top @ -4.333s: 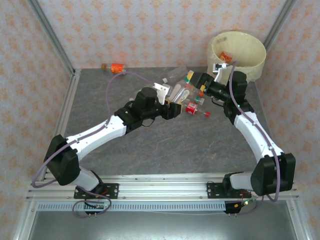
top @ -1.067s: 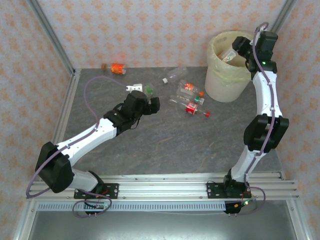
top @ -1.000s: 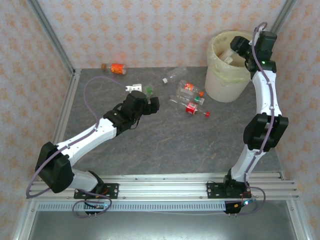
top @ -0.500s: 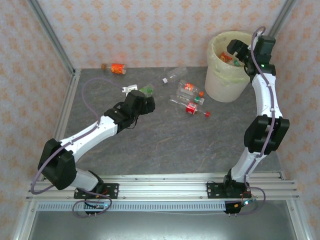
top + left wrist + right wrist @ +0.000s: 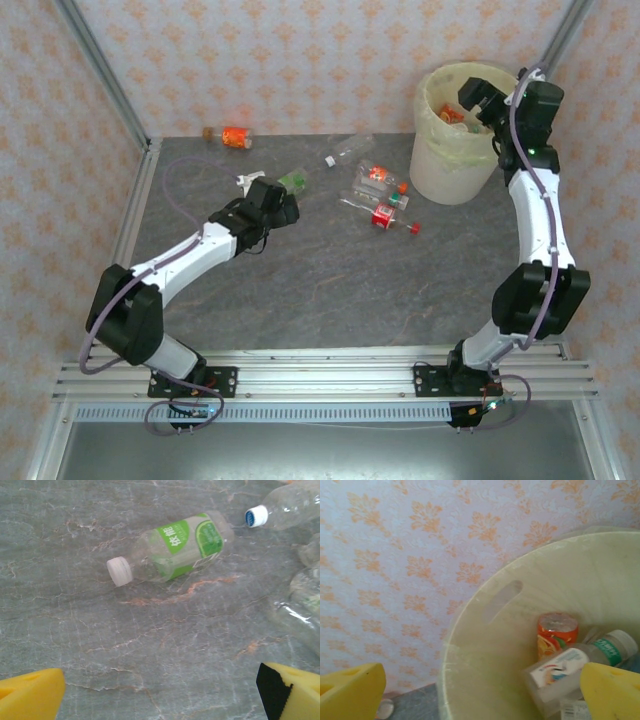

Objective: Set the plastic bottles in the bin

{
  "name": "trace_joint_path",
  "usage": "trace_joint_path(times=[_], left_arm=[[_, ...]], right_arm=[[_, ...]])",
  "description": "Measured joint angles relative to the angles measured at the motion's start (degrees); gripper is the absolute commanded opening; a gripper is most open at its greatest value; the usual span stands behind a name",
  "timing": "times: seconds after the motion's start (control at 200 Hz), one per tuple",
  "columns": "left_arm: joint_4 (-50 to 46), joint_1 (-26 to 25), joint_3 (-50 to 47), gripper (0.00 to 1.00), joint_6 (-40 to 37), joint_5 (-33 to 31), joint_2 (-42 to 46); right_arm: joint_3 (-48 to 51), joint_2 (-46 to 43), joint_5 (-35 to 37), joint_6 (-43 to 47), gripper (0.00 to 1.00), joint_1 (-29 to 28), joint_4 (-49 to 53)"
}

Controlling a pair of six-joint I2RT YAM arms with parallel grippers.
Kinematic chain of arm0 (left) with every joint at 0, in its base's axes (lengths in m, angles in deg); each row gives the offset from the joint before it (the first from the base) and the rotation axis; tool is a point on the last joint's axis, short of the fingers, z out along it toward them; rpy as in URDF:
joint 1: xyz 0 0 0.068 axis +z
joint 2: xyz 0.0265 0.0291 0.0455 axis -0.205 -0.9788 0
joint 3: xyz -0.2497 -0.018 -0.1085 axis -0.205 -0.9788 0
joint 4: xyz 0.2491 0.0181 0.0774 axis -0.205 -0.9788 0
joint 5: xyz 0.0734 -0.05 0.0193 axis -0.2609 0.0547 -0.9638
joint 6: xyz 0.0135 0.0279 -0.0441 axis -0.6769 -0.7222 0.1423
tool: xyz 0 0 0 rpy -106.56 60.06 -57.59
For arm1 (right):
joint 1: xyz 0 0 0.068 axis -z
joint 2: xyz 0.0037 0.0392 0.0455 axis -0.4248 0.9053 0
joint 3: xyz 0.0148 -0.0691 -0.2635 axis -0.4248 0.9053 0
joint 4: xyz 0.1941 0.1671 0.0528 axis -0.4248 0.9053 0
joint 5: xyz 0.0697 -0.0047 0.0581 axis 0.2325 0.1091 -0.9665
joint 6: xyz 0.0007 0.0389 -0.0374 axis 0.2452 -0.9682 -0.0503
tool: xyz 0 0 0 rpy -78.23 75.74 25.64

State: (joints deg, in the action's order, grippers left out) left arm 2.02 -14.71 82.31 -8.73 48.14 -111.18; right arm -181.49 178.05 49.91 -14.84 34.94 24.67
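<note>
Green-labelled clear plastic bottle (image 5: 172,550): lying flat, cap toward 8 o'clock.
Left gripper (image 5: 160,694): spread wide, empty.
Right gripper (image 5: 480,692): spread wide, empty.

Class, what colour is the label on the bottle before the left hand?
Green, on the bottle, clearest in the left wrist view.

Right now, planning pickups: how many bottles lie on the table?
6: orange-label bottle far left, green-label bottle by the left fingers, clear bottle beyond it, two red-label bottles and a green-capped clear one near the bin. Crushed ones may hide among them.
</note>
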Motion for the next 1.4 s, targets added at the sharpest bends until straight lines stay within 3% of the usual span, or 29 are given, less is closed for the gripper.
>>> trace_joint_path(times=[0.245,0.395,0.59,1.046,1.231,1.401], left_arm=[[-0.02,4.07,4.28,1.0,-7.65,4.22,-6.29],[-2.01,6.14,12.2,1.0,-15.39,4.83,-13.16],[-6.05,8.11,21.07,1.0,-24.96,7.82,-20.68],[-16.57,11.58,44.39,1.0,-39.98,15.69,-42.21],[-20.57,11.69,51.47,0.88,-43.21,18.43,-47.63],[-22.49,11.69,52.26,0.82,-44.41,20.37,-48.37]], right_arm=[[9.07,-7.72,-8.0,-3.72,0.99,-0.59,-3.89],[13.94,-13.49,-11.96,-1.7,0.99,-4.5,-3.02],[19.47,-21.64,-13.7,1.66,0.99,-9.49,-1.25],[25.73,-28.63,-13.11,3.41,0.99,-9.77,4.96],[25.73,-29.33,-12.96,3.63,0.99,-9.77,5.4],[25.73,-29.35,-12.76,3.61,0.99,-9.77,5.49]])
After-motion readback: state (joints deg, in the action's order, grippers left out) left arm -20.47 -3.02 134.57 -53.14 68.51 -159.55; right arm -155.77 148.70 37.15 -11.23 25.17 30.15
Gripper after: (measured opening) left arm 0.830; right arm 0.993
